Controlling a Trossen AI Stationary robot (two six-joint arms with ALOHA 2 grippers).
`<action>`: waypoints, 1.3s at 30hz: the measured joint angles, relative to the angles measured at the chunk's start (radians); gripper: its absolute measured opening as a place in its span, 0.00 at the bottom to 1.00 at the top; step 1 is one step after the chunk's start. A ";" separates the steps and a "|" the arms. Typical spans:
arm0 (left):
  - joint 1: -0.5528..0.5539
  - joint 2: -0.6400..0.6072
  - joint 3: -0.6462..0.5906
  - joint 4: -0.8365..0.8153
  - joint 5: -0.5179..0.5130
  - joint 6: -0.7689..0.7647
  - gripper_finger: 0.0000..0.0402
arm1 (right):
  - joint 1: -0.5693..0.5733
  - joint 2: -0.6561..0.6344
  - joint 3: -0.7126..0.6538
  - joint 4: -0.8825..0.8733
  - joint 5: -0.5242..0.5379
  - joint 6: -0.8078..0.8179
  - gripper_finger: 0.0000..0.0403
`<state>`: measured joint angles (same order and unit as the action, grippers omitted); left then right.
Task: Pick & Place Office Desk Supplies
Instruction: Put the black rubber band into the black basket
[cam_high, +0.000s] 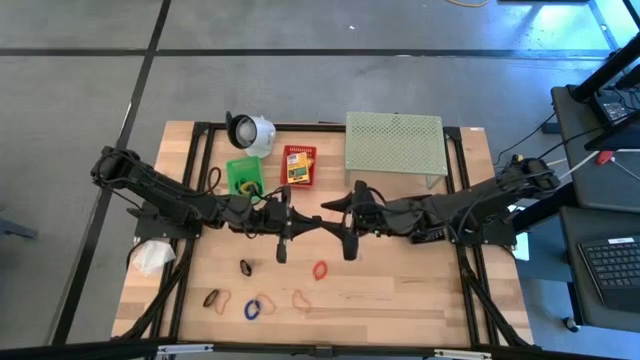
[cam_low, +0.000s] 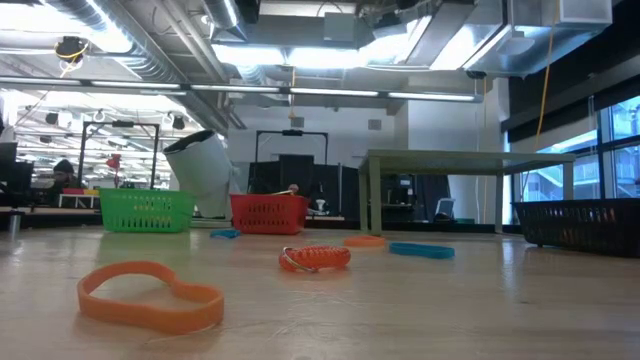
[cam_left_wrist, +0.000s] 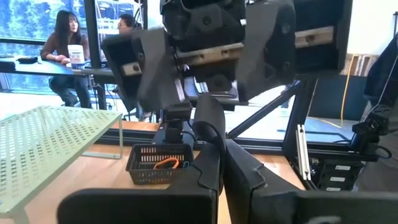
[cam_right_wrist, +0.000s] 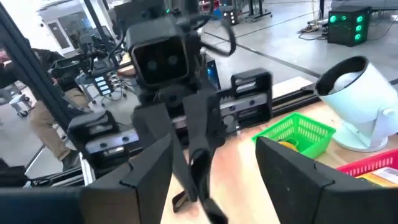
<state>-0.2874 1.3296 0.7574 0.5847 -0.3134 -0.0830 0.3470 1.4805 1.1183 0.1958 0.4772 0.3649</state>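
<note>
My left gripper (cam_high: 318, 221) and right gripper (cam_high: 338, 228) face each other above the table's middle; neither shows in the low view. The left gripper (cam_right_wrist: 198, 163) is shut, and a thin black rubber band (cam_right_wrist: 180, 199) seems to hang at its fingertips. The right gripper (cam_right_wrist: 217, 180) is open, its fingers on either side of the left one's tips. Loose rubber bands lie flat near the table's near edge: red (cam_high: 320, 269), black (cam_high: 246, 267), blue (cam_high: 253, 308), orange (cam_high: 300, 298). A yellow crayon box (cam_high: 298, 170) lies in the red basket (cam_high: 298, 153). My left gripper pinches what looks like a thin black rubber band (cam_right_wrist: 180, 199) between its two shut fingertips (cam_right_wrist: 200, 158). The fingers lie level, pointing toward the table's right. The band is clear of the table and droops slack below the tips. Which part it holds does not show.
A green basket (cam_high: 243, 175), a white round object (cam_high: 250, 132) and a pale green perforated shelf (cam_high: 393, 143) stand along the far edge. A black basket (cam_left_wrist: 158, 165) holds an orange band. A white crumpled thing (cam_high: 150, 257) lies at the left edge.
</note>
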 joint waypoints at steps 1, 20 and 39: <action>0.000 0.000 0.000 0.005 0.000 0.000 0.00 | 0.000 0.002 0.000 -0.003 -0.007 0.000 0.57; 0.002 0.000 0.000 0.037 0.042 -0.002 0.01 | -0.018 0.050 0.000 0.071 -0.051 0.008 0.32; 0.001 0.000 0.001 -0.005 0.052 -0.071 0.25 | -0.019 0.045 0.000 0.087 -0.108 -0.006 0.01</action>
<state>-0.2867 1.3295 0.7582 0.5801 -0.2613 -0.1535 0.3283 1.5252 1.1183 0.2828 0.3695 0.3592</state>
